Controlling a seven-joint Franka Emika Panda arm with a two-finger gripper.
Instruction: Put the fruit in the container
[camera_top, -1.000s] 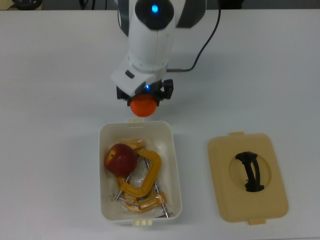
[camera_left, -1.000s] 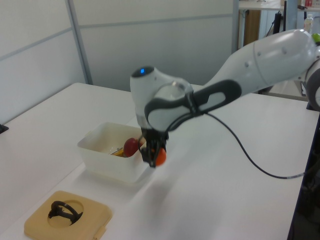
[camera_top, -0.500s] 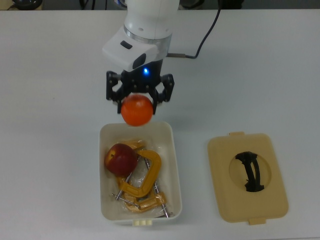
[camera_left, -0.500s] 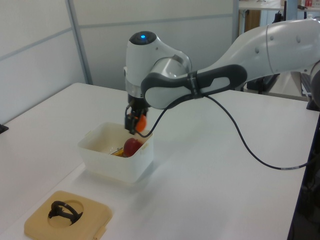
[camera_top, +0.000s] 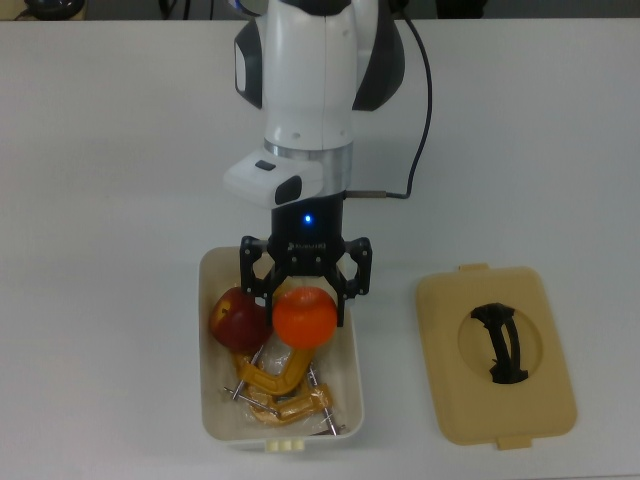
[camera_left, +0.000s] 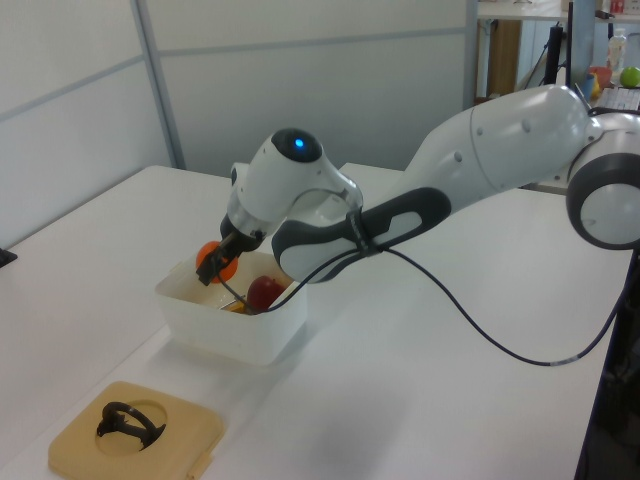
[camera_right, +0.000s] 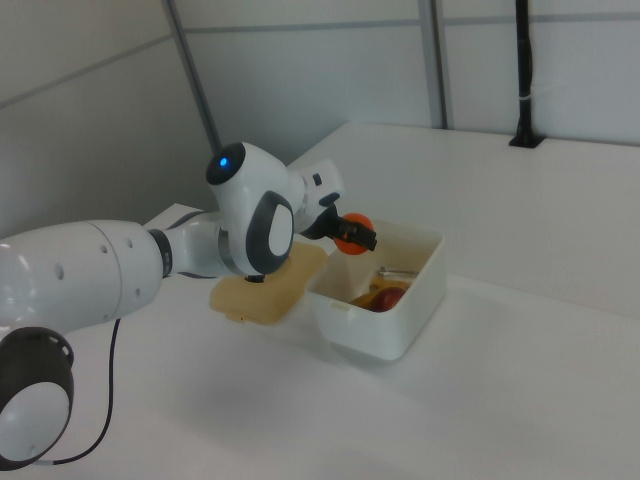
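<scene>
My gripper (camera_top: 305, 312) is shut on the bright orange (camera_top: 304, 317), holding it above the open white container (camera_top: 352, 390). In the left view the orange (camera_left: 211, 262) hangs over the tub's (camera_left: 215, 326) far end, held by the gripper (camera_left: 214, 265). The right view shows the orange (camera_right: 350, 232) above the tub's (camera_right: 377, 335) rim. A dark red apple (camera_top: 238, 318) with a yellow patch lies inside the container on the top view's left, also seen as the apple (camera_left: 264, 293) and the apple (camera_right: 389, 297).
Yellow-orange C-clamps (camera_top: 285, 378) lie in the tub under and beside the fruit. A flat tan lid (camera_top: 495, 354) with a black handle rests on the table on the top view's right. The arm's black cable (camera_left: 480, 300) trails across the white table.
The gripper has carried the orange from beyond the tub's far rim to above the tub's inside, next to the apple. The arm has tilted forward over the container.
</scene>
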